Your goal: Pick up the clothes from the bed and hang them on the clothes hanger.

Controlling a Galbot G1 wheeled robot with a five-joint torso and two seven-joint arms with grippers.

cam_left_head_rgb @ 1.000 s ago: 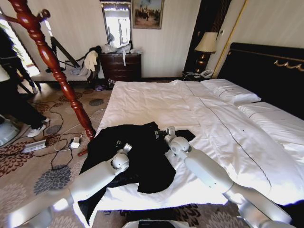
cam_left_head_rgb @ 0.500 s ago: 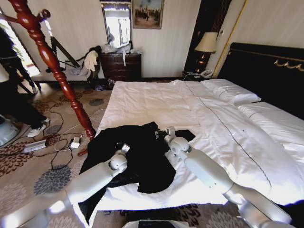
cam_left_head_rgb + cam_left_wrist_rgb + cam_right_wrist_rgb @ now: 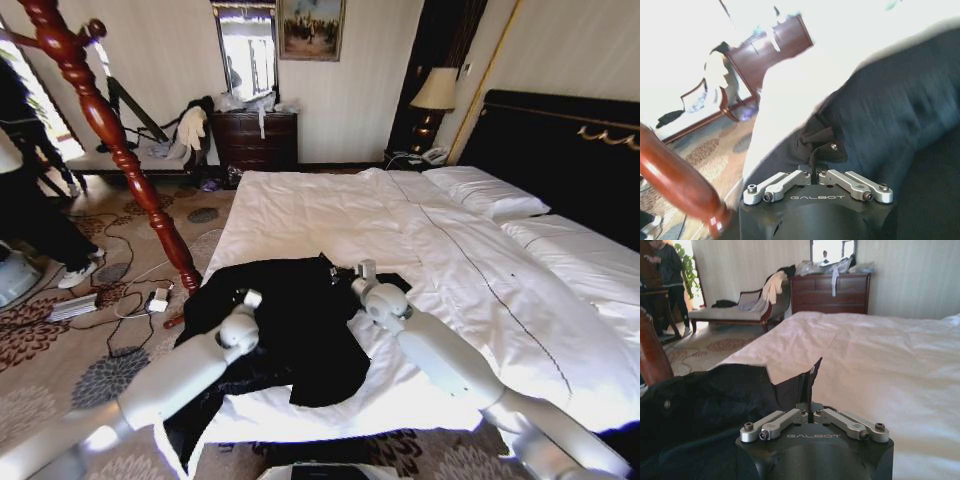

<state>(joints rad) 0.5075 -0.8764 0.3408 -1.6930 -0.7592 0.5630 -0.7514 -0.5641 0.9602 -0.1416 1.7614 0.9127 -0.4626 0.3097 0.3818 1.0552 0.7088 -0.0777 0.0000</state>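
Head view: both tools, left tool (image 3: 250, 298) and right tool (image 3: 345, 274), pinch black clothes (image 3: 285, 330); red wooden post (image 3: 110, 130) beside bed (image 3: 400, 230).

Limp black clothes (image 3: 290, 320) lie crumpled on the white bed's (image 3: 330, 215) near corner.

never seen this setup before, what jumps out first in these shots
A black jacket sprawls over the near corner of the white bed, one end hanging off its edge. Both grippers, left and right, are shut on pinches of its fabric. A red wooden hanger post slants up at the left.
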